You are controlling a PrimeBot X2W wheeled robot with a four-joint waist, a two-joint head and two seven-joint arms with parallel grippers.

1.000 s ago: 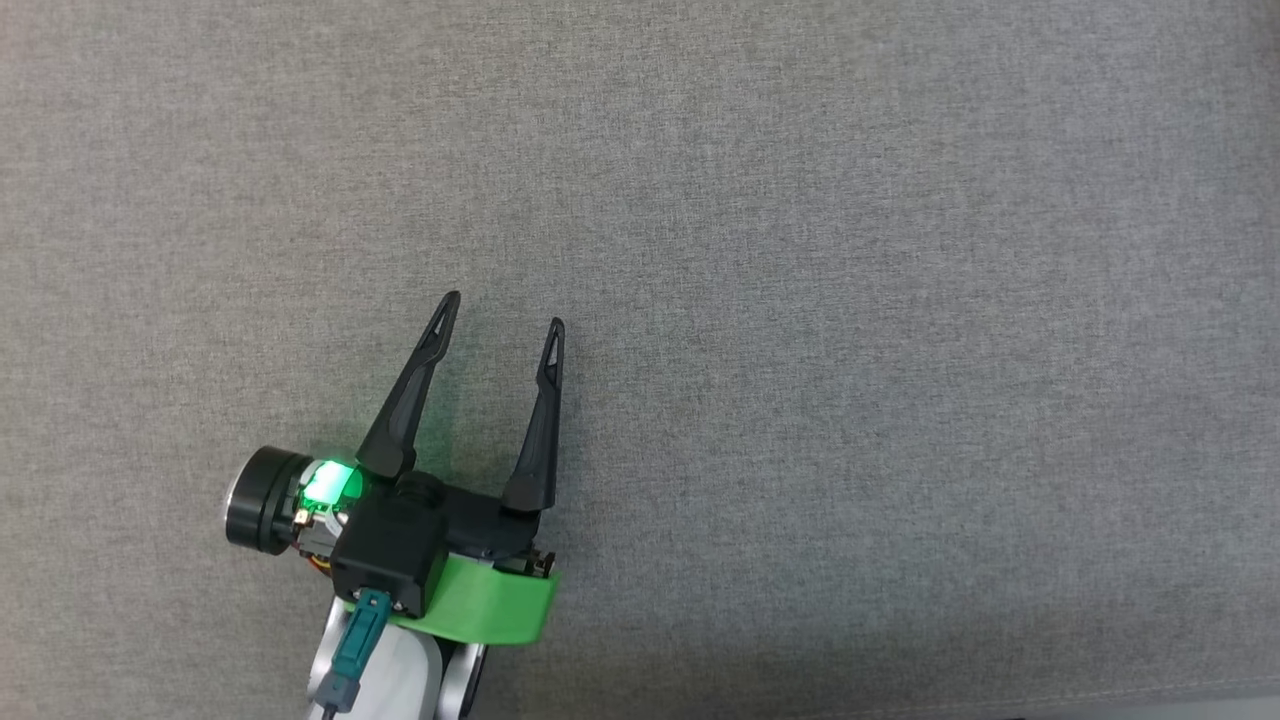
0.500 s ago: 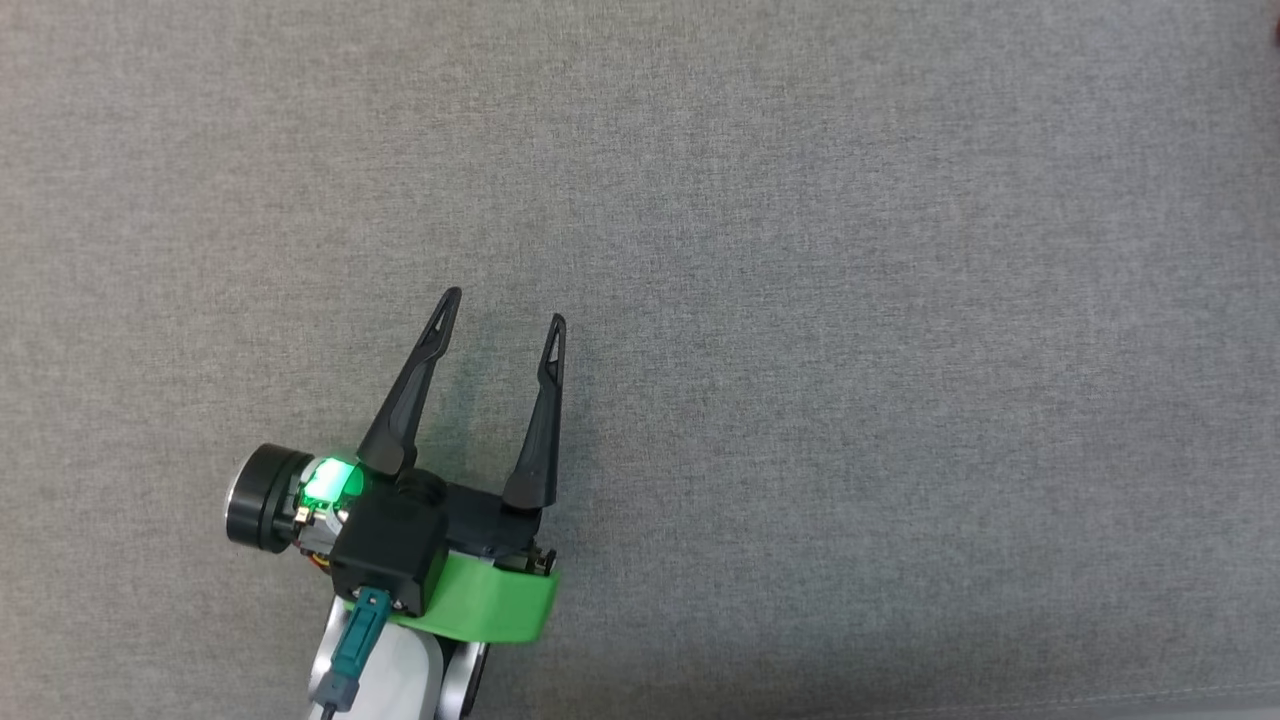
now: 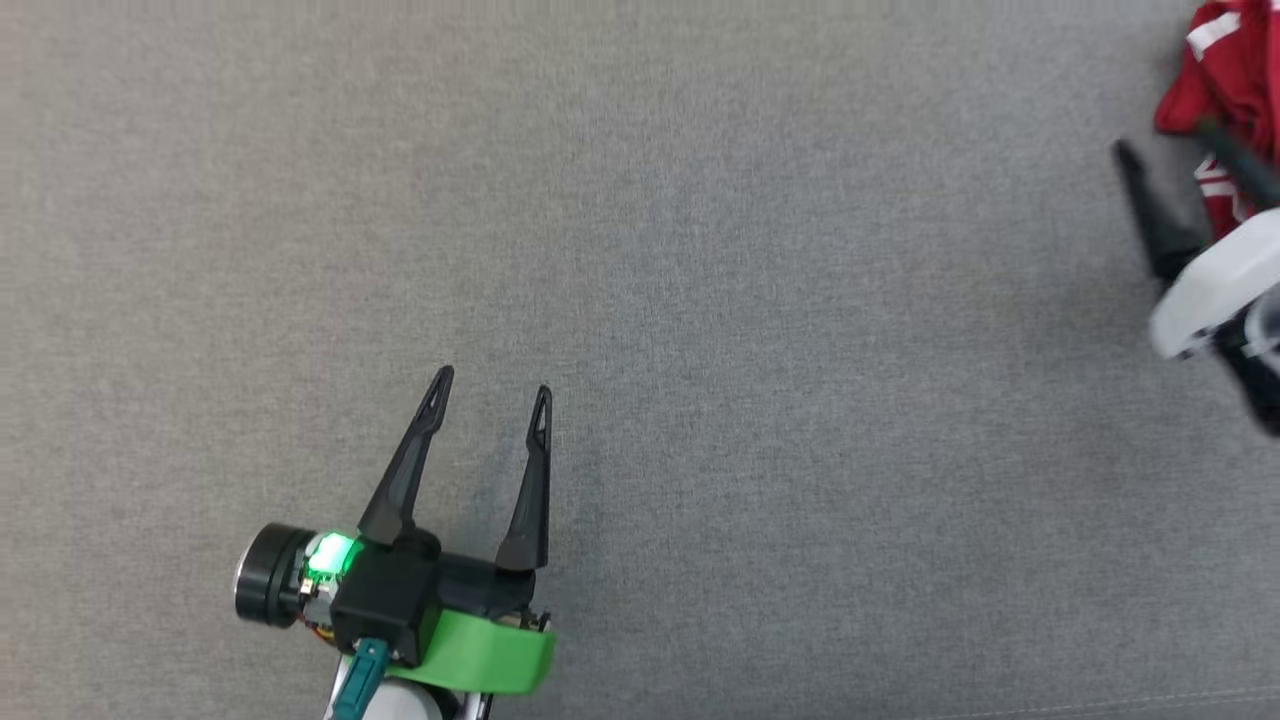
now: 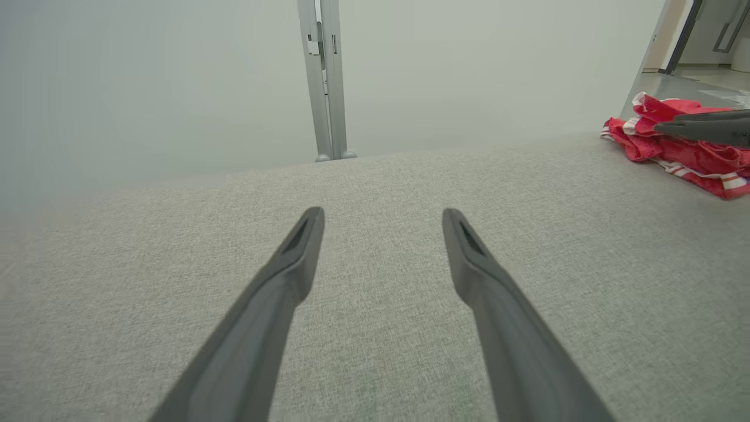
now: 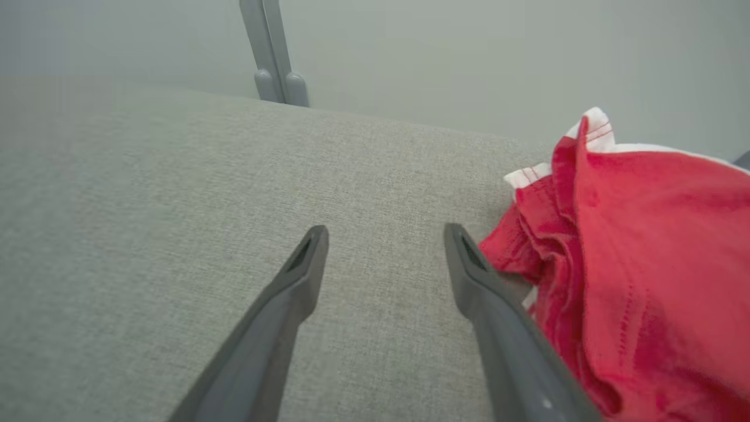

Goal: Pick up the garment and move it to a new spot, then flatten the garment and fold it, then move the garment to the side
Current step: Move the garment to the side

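Two tools, both spread wide and gripping nothing: the left tool [image 3: 493, 380] hovers over bare grey upholstery [image 3: 750, 300], the right tool [image 5: 385, 230] sits beside, possibly brushing, the crumpled red-and-white garment [image 5: 638, 246] far right, so flattening, folding and setting aside look undone.

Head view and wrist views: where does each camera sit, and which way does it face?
Head view: on the head, looking down at the grey fabric surface; shows the open left hand and, at the right edge, the open right hand by the red garment.
Left wrist view: on the left wrist, looking along its fingers across the surface toward a metal post; garment far right.
Right wrist view: on the right wrist, along its fingers; garment close at right.
Shared: both wrist views show post and garment.
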